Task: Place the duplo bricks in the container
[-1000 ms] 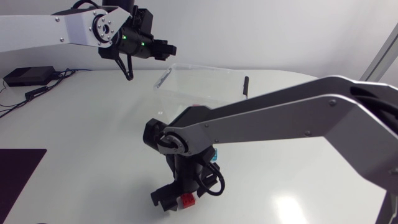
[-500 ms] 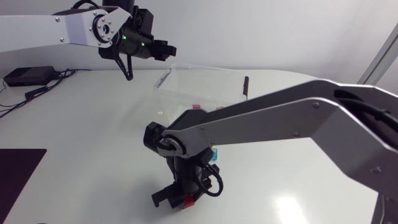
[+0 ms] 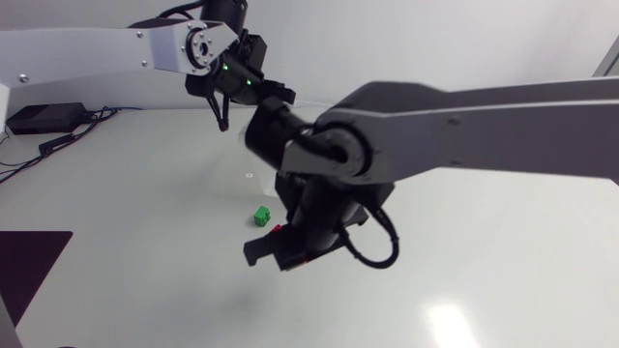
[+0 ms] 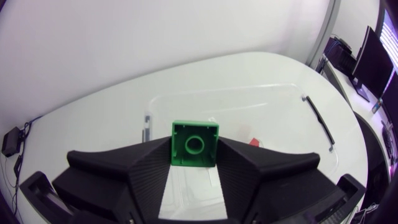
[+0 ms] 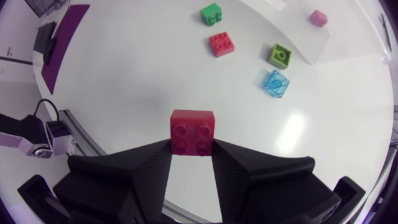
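The left tool [image 4: 194, 155] is closed on a green square duplo brick [image 4: 194, 134], both wedge fingers pressed to its sides and its hollow underside facing the wrist camera. It hangs over the clear plastic container [image 4: 273, 93], which stands toward the far edge of the white surface [image 3: 126, 193]. The right tool [image 5: 193, 148] grips a red two-by-two duplo brick [image 5: 193, 127] in the same way, studs up, raised above the middle of the surface.

I judge the left brick is due for release. It is best brought low over the container's middle before the fingers part, so it neither bounces nor clips the wall. The right arm should wait until the left is out of the way, as the two crowd each other near the container.

Loose bricks remain: a small green brick [image 3: 261, 215] near the middle, a second red brick [image 5: 222, 43], a lime brick [image 5: 280, 55] and a translucent blue brick [image 5: 274, 83].

In the head view the right arm hides almost all of the container, and its red brick barely shows. A pale pink brick [image 5: 318, 17] seems to lie behind the clear wall. Whether the lime one is inside or outside, I cannot tell.
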### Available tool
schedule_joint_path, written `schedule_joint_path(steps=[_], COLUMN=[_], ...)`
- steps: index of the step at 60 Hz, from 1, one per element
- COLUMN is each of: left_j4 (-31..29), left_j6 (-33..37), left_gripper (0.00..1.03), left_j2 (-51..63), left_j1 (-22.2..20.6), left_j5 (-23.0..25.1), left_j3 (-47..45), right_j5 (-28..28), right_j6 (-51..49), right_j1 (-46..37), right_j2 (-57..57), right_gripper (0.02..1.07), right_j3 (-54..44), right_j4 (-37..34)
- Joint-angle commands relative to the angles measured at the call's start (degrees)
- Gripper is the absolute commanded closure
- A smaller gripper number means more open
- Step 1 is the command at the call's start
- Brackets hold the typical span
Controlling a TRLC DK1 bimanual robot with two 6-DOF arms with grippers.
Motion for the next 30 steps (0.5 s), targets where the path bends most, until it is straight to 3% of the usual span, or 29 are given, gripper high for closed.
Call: schedule_joint_path(steps=[1, 6, 14, 18, 30], left_j4=[-2.4, -4.7, -9.5, -10.5, -8.4], left_j6=[-0.2, -0.5, -2.0, -1.4, 2.3], left_gripper=[0.27, 0.17, 0.16, 0.16, 0.16], left_j2=[3.7, 4.1, 0.7, -5.3, -21.4], left_j1=[-0.5, 0.3, 4.5, 6.8, 6.7], left_j5=[0.2, 0.7, 6.0, 8.1, 8.1], left_j3=[2.6, 3.8, 4.9, 0.1, -19.5], right_j5=[0.8, 1.4, 2.1, 2.2, 2.2], right_j6=[0.7, 0.7, -0.5, -2.0, -4.1], right_j1=[-2.1, -5.1, -10.7, -14.8, -22.6], right_j2=[-3.4, -6.9, -10.0, -9.9, -2.9], right_gripper=[0.7, 0.7, 0.7, 0.7, 0.7], right_j3=[-2.2, -1.2, 4.4, 9.4, 19.1], right_j4=[-1.6, -2.8, -4.9, -5.5, -2.6])
